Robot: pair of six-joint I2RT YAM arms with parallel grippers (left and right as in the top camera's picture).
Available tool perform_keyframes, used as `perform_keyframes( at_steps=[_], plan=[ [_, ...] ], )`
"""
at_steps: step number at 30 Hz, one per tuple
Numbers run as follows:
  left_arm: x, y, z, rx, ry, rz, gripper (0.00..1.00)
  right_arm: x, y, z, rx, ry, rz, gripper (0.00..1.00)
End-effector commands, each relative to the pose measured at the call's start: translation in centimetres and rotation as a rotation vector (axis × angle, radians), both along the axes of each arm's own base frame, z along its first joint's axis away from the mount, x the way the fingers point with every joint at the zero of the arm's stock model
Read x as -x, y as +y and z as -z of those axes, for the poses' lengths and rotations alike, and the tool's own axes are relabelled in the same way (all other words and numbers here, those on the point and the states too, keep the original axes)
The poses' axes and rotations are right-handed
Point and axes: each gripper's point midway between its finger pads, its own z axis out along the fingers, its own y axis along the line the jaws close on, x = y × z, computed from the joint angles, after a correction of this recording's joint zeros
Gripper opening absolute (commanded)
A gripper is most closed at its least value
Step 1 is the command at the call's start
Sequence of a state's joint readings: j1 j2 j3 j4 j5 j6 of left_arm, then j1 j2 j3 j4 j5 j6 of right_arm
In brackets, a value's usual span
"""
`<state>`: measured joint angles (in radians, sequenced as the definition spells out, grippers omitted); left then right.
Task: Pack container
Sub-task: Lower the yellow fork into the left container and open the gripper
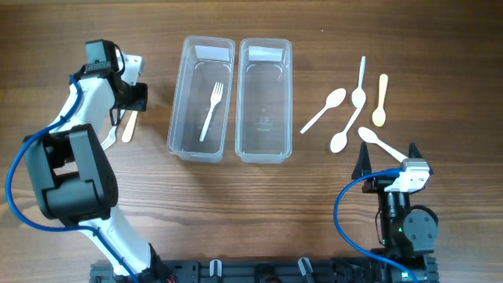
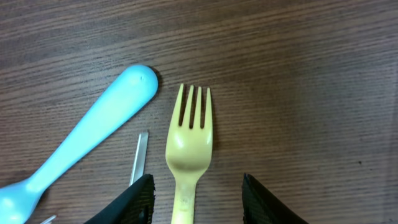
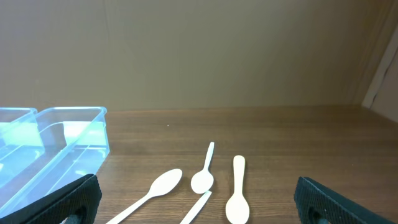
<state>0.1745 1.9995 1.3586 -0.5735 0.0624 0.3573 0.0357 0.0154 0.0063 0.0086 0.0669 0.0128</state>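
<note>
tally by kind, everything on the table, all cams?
Clear containers: 2
Forks: 3, two white forks, yellow fork
Spoons: 6, four white spoons, cream spoon, blue spoon
Total: 11, plus one thin handle I can't identify

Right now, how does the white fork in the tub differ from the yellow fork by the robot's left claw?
Colour: the white fork is white, the yellow fork pale yellow.
Place: the white fork lies inside the left clear container; the yellow fork lies on the bare table.
Company: the yellow fork's handle runs between the open fingers of the left gripper; no gripper is near the white fork.
Both are forks lying flat.
</note>
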Motion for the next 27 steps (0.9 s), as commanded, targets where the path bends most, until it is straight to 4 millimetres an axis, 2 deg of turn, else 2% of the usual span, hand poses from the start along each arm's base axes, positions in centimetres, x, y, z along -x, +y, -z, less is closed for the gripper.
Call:
perform_keyframes(
  at_steps=[1,7,8,10,16,19,22,25,27],
  plan=[
    [-0.2,-0.6,2.2,0.03,0.021,0.014,0.46,0.0,0.2,-0.3,0.01,-0.012,-0.012,1.0],
    [-0.6,-0.6,4.0,0.038,0.028,0.016,0.45,0.0,0.2,-0.3,0.01,-0.012,-0.012,1.0],
    [-0.5,-0.6,4.3,0.039,0.036,0.016,0.41,0.0,0.2,-0.3,0.01,-0.012,-0.012,1.0],
    [-0.4,-0.7,4.4,0.039,0.041,0.016,0.27,0.0,0.2,-0.3,0.01,-0.012,-0.012,1.0],
    [-0.3,0.1,4.3,-0.002,0.046,0.002,0.19,0.0,0.2,-0.3,0.01,-0.012,-0.012,1.0],
    [-0.8,0.9,2.1,-0.051,0.001,-0.014,0.18,0.0,0.2,-0.3,0.01,-0.012,-0.012,1.0],
    [-1.4,1.6,-1.1,-0.09,-0.067,-0.027,0.19,0.0,0.2,-0.3,0.01,-0.012,-0.012,1.0],
    [-1.8,1.6,-4.5,-0.101,-0.142,-0.03,0.2,0.0,0.2,-0.3,0.01,-0.012,-0.012,1.0],
    [-1.9,0.8,-7.0,-0.096,-0.189,-0.022,0.21,0.0,0.2,-0.3,0.01,-0.012,-0.012,1.0]
  ],
)
